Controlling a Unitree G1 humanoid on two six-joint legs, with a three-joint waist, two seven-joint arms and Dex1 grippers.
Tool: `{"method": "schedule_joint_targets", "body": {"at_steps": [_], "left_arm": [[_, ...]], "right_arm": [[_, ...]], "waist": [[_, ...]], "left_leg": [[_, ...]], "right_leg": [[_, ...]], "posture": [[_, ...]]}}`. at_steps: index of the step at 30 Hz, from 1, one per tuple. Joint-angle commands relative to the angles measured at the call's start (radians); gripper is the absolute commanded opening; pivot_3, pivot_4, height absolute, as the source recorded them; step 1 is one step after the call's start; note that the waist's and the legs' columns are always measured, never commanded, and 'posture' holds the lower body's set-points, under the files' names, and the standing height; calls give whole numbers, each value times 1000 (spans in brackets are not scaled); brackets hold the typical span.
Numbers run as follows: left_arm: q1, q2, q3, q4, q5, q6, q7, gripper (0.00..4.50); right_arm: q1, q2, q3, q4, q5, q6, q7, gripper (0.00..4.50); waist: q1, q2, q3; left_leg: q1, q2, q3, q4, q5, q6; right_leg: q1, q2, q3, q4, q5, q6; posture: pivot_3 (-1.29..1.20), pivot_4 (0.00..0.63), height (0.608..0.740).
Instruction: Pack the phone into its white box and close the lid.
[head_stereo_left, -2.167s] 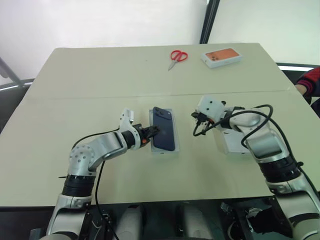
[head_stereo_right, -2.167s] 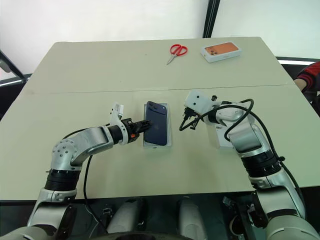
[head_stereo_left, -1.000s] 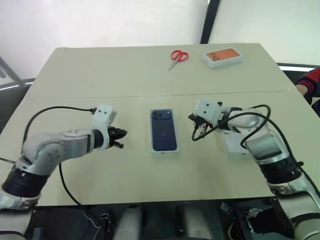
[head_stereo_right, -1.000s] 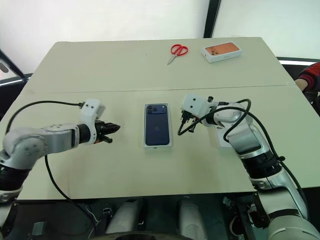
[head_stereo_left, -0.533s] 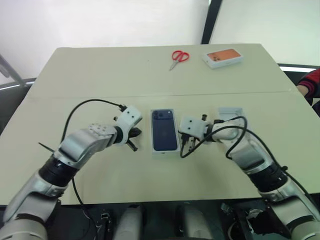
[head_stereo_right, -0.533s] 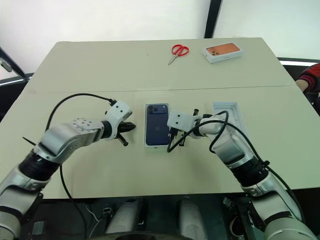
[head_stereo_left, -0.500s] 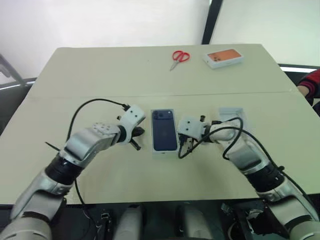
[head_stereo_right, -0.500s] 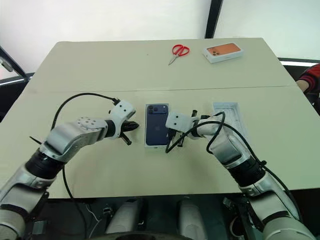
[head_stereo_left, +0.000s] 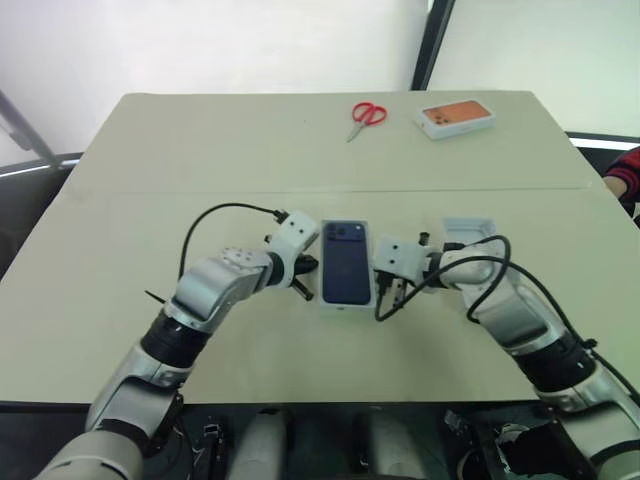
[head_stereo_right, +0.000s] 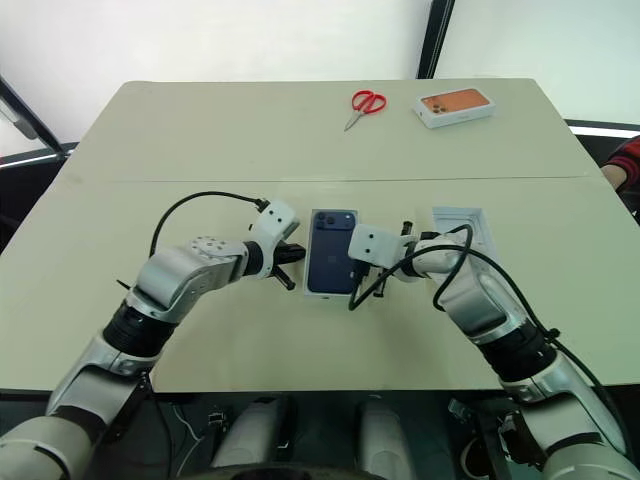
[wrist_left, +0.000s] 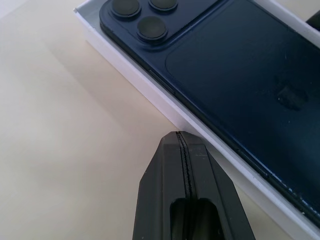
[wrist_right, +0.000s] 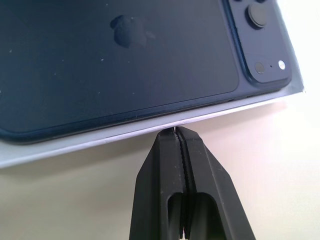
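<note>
Swung in close from the left flank since a second back: left claw (head_stereo_left: 306, 268) at 9 o'clock of the box (head_stereo_left: 327, 300), right claw (head_stereo_left: 392, 293) at 3, both pressed together, holding nothing. Phone (head_stereo_left: 347, 272) already seated inside. Probably squaring up the box; next, fetching the lid (head_stereo_left: 470, 232) off the table (head_stereo_left: 200, 150).
</note>
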Motion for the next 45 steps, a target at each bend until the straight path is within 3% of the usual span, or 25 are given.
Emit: {"method": "schedule_joint_targets", "body": {"at_steps": [1, 14, 27, 30, 35, 37, 45], "left_arm": [[-35, -73, -88, 21, 1, -6, -85, 9], [-120, -216, -165, 126, 105, -30, -216, 9], [-96, -190, -94, 95, 137, -5, -240, 9], [-71, -116, -3, 32, 120, 33, -238, 0], [-29, -19, 75, -23, 111, 33, -239, 0], [-9, 14, 106, -36, 110, -6, -248, 0], [107, 106, 135, -99, 135, -336, -353, 0]], "right_arm": [[17, -34, -56, -80, 29, -8, 24, 0], [103, -142, -137, -117, 47, -15, 80, 0], [97, -175, -186, -72, 32, -36, 71, 0], [97, -212, -285, -101, 114, 28, 123, 886], [93, -200, -380, -140, 221, 172, 111, 3450], [67, -174, -406, -143, 246, 318, 65, 4383], [-108, -40, -392, -38, 271, 917, -167, 4383]], "waist": [[1, 0, 0], [-2, 0, 0], [-4, 0, 0], [-6, 2, 1], [-14, 2, 1], [-13, 2, 1], [-8, 3, 1]], "left_leg": [[0, 0, 0, 2, -1, 1], [0, -1, 0, 6, -2, 3], [1, 0, 0, 6, -2, 3], [0, 0, 0, 6, -2, 3], [1, 3, 0, 5, -3, 5], [1, 3, 0, 5, -4, 6], [0, 3, 0, 5, -3, 5]], "right_leg": [[2, 0, -1, -1, 0, 0], [5, -1, -1, -1, -1, 2], [5, -1, -1, -1, -1, 2], [4, -1, -1, -1, -1, 2], [4, 0, -1, 0, -1, 1], [4, 0, 0, 0, -1, 2], [3, -2, 0, 0, -1, 1]], "posture": [[0, 150, 740], [0, 150, 740], [0, 150, 740], [0, 150, 740], [0, 150, 740], [0, 150, 740], [0, 150, 740]]}}
